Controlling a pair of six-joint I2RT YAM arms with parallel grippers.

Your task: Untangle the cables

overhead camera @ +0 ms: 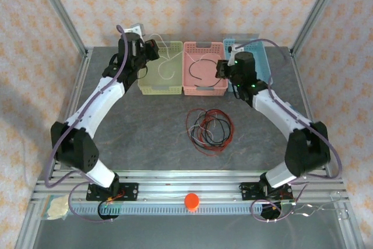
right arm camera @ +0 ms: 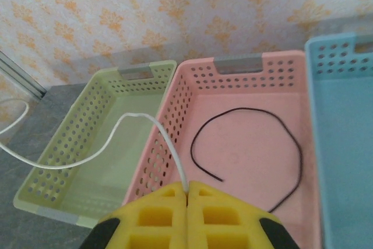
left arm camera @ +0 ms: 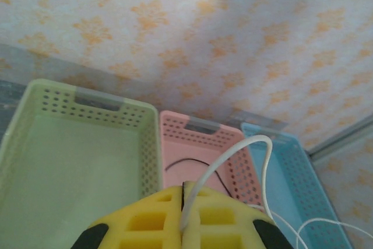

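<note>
Backdrop: pale wallpaper (left arm camera: pixel 175 27) with an orange floral print, behind a grey worktop (overhead camera: pixel 145 138) framed in aluminium.
Baskets: green basket (overhead camera: pixel 160 90), pink basket (overhead camera: pixel 205 90) and blue basket (right arm camera: pixel 337 56), side by side at the far edge of the worktop.
Left gripper (left arm camera: pixel 183 188): closed, pinching the white cable (left arm camera: pixel 233 155) between yellow pads, at the far left of the green basket.
Right gripper (right arm camera: pixel 186 189): closed on another stretch of the same white cable, above the pink basket.
White cable: slung between the two grippers, slack arching over the green basket, well apart from the other wires on the worktop.
Black cable (right arm camera: pixel 250 108): single strand, lying curved on the floor of the pink basket.
Left to sort: red and black tangle (overhead camera: pixel 208 129) mid-worktop, near neither gripper.
Step in hand, as judged: laying the white cable into the green basket.
Doing it well: bring the right gripper across over the green basket first; lower both ends inside the walls; let go only once the slack rests on the basket floor.
Risk: a loop draped over the rim, or springing across into the pink basket beside it.
Handling: thin and springy by the look of it, likely to uncoil on release.
Writing: none legible; no brand or label made out on baskets, grippers or frame.
</note>
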